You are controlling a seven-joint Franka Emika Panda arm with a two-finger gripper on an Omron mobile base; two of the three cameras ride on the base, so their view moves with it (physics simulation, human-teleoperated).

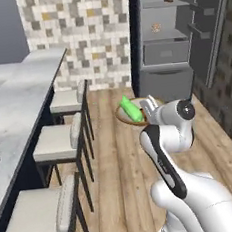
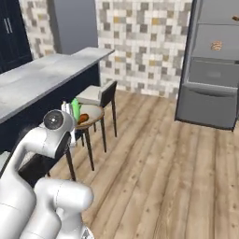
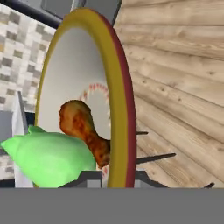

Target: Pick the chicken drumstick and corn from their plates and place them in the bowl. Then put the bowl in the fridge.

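Tan and thick-rimmed, the bowl (image 3: 118, 100) is pinched at its rim between my fingers (image 3: 94, 178), which are closed tight on it. My gripper (image 1: 148, 107) carries it in the air above the wooden floor (image 2: 158, 154), beside the stools (image 1: 58, 143) at the counter (image 1: 16, 102). Inside the bowl lie the corn (image 3: 48, 157), bright green, and the drumstick (image 3: 85, 131), reddish-brown, the two touching. Ahead, well apart from me, the fridge (image 1: 175, 37) stands open, grey shelves (image 1: 164, 32) and drawers (image 1: 166, 53) showing. Small brownish items rest on two shelves; I cannot tell what they are.
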